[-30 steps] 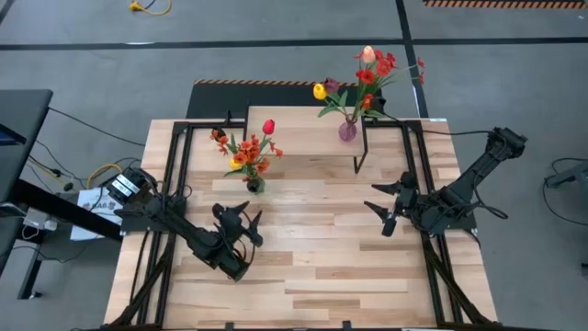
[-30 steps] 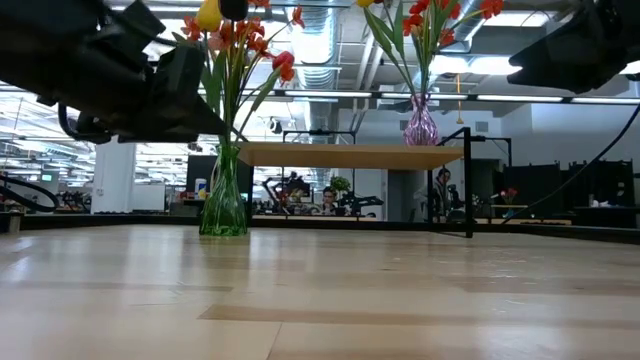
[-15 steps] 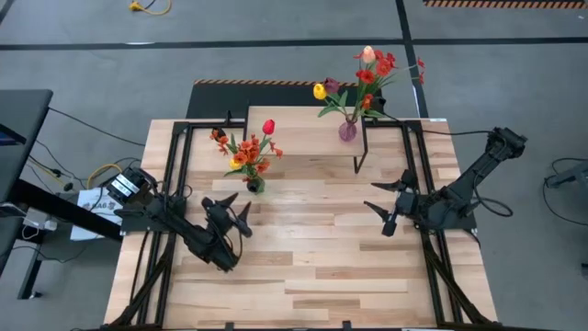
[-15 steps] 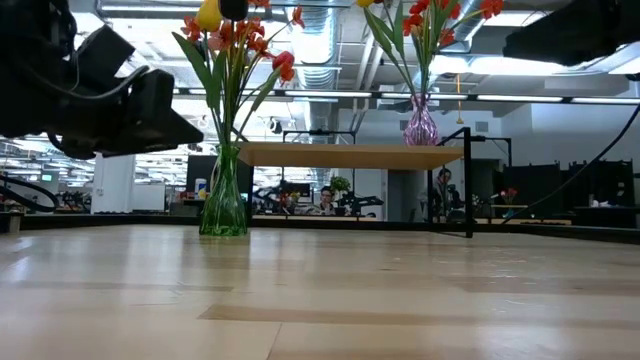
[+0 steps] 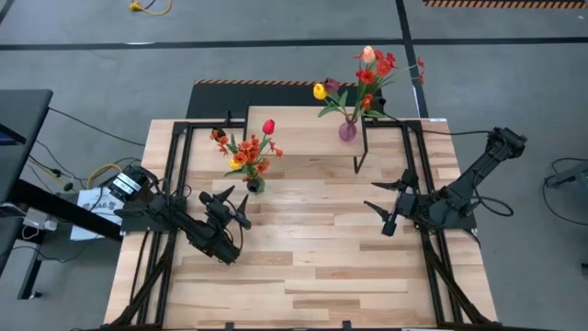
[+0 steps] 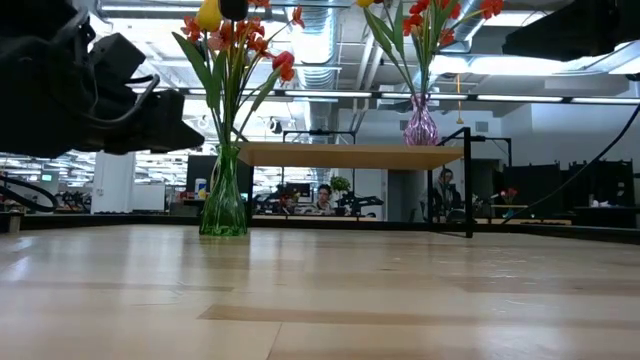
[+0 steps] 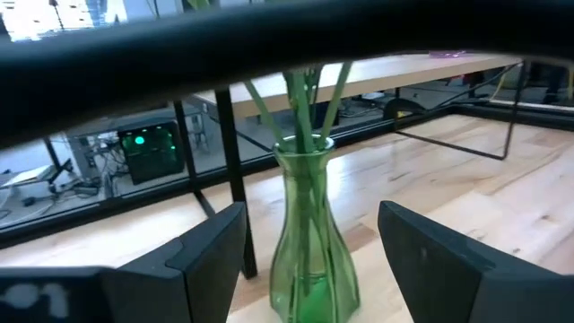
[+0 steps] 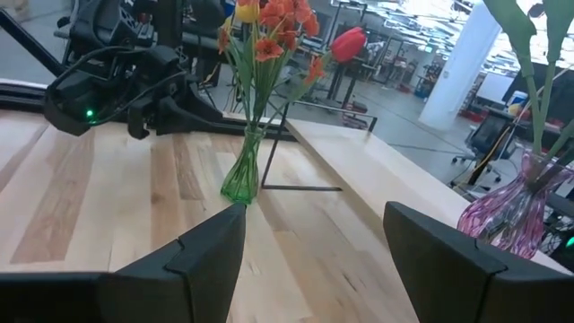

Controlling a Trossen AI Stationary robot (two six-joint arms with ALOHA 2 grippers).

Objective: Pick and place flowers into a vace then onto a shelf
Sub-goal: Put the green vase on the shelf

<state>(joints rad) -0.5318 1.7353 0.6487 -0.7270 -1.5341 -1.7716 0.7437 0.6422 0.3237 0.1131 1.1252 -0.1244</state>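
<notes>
A: Standing in a green glass vase (image 5: 254, 184) on the table (image 5: 312, 267), one bunch of flowers (image 5: 248, 152) sits toward the far left part of the tabletop, just in front of the shelf's (image 5: 303, 136) front left corner.

B: And the other bunch?

A: The second bunch of flowers (image 5: 363, 78) is in a purple vase (image 5: 347, 131) that stands on the shelf near its right end. The shelf itself runs along the table's far edge.

B: Which blooms are in the green vase?

A: A red tulip, a yellow one and small orange blossoms, on long green stems. From table height the vase stands upright with the stems fanning out above it.

B: Where is the left gripper (image 5: 230, 208)?

A: Just in front of the green vase, pointing at it, close but not touching. Its wrist camera looks straight at the vase between the two fingers (image 7: 211, 251), which are spread apart with nothing between them.

B: The right one?

A: The right gripper (image 5: 390, 204) hangs over the right half of the table, in front of the shelf's right leg, well apart from both vases. Its fingers (image 8: 211, 251) are spread wide and hold nothing.
</notes>
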